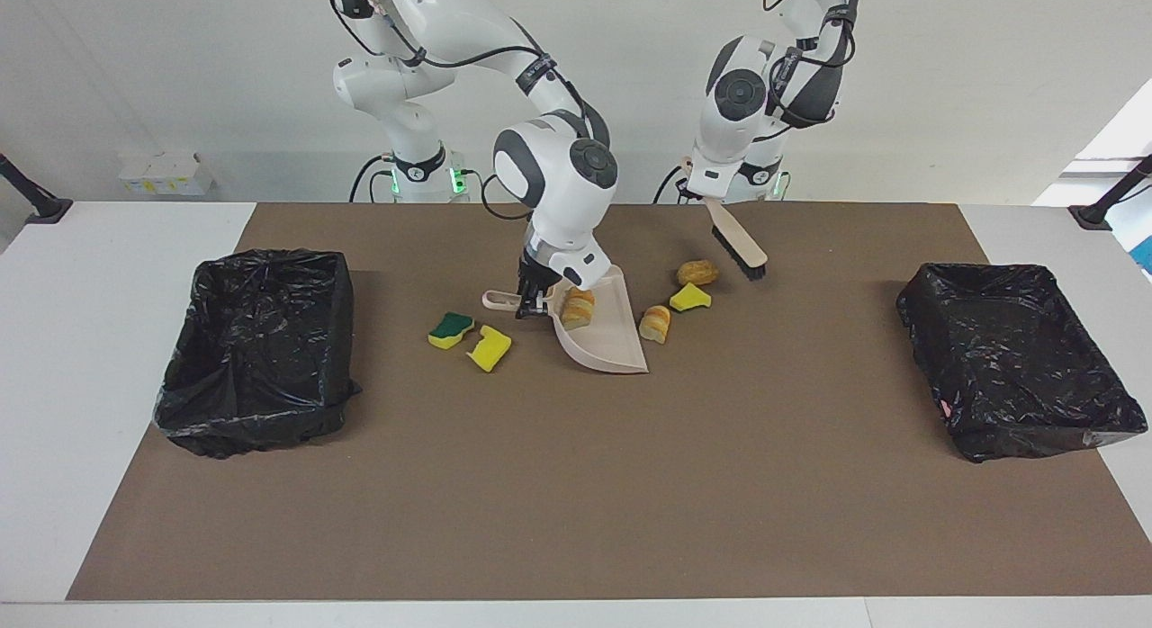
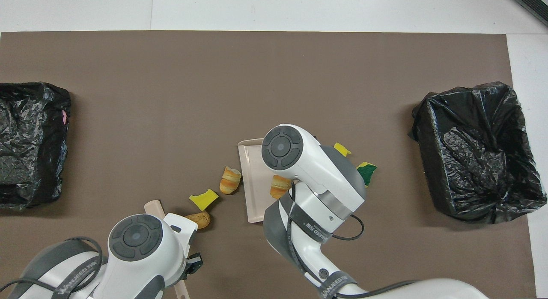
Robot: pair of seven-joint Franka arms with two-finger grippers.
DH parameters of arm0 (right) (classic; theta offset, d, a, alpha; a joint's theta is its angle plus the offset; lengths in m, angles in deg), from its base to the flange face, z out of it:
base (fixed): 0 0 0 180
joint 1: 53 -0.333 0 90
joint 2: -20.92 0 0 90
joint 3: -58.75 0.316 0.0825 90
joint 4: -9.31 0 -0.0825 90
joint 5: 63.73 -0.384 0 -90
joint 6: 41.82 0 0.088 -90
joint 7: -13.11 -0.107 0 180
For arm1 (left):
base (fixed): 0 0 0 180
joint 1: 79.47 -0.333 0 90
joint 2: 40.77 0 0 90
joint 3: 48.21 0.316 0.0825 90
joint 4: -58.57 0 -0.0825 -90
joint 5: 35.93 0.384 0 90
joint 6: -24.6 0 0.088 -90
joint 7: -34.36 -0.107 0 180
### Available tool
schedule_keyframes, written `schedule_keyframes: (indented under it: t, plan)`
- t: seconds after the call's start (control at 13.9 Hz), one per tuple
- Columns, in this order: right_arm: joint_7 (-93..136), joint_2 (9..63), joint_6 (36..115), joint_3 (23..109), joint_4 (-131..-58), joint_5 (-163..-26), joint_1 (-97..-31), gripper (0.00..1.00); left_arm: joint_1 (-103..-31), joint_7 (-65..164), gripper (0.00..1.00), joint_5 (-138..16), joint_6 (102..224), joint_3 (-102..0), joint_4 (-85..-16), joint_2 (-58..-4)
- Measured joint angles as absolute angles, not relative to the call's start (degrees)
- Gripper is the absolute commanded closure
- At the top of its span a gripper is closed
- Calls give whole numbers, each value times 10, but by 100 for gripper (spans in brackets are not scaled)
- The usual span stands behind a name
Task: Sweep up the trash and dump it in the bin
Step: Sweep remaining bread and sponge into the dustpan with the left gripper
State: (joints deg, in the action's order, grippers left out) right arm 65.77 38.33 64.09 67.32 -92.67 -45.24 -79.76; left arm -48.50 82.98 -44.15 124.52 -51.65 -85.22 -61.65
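The right gripper is pinched on the handle of the dustpan, holding the pan with its open lip low toward the mat and pointing toward the left arm's side. One bread piece sits inside the pan, just beside that gripper. The left gripper is clamped on the handle of the brush, which hangs raised and slanted with its bristles over the mat close to the robots.

The rest of the trash lies on the mat around the pan. A second bread piece rests just beside the pan's lip on the left arm's side. A yellow sponge chunk and a round brown bread piece lie a little past it, almost below the brush's bristles. On the right arm's side of the pan, near the right gripper, sit a green-topped sponge and another yellow chunk. Two black-lined bins stand well apart at the table's ends.

The step in hand looks like setting up another sweep. To do it well, the brush should come down on the side of the three pieces away from the pan and drag them together toward the pan's lip, not its side wall. The right gripper should keep the lip flat on the mat so pieces ride in. The pan must stay level enough that the piece inside does not roll out.
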Motion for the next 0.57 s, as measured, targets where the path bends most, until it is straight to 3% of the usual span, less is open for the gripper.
schedule_keyframes:
  t: [0.36, 0.57]
  plan:
    - [632, 386, 641, 673, -928, -453, -805, 100, -514, 758, 100, -446, 1356, -516, -865, -547]
    - [616, 387, 641, 673, -928, -454, -817, 100, -521, 748, 100, -470, 1410, -516, -836, -499]
